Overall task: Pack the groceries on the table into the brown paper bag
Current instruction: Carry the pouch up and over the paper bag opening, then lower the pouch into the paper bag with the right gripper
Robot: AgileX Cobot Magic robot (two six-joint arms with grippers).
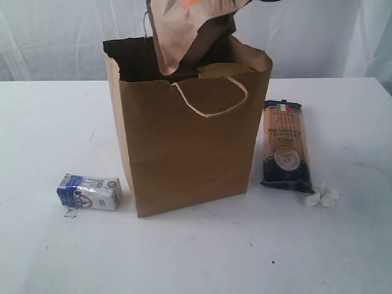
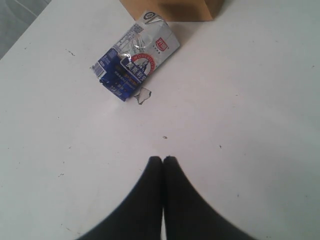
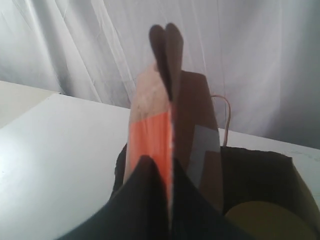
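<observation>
Trouble sits at the rim: our right gripper (image 3: 167, 172) is clamped on one end of the brown pouch (image 1: 184, 37), which hangs tilted over the mouth of the brown paper bag (image 1: 190, 153), above a gold lid (image 1: 220, 70). Dropped here, we judge it may snag the front edge or the cord handle (image 1: 211, 101) and tip the unbraced bag. Our left gripper (image 2: 162, 159) is closed on nothing over the table (image 1: 49, 122), near the small carton (image 1: 89, 192). The pasta packet (image 1: 285, 147) lies to the right of the bag.

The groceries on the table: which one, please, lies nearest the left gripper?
The small blue-white carton, left of the bag; the long pasta packet lies right of it.
</observation>
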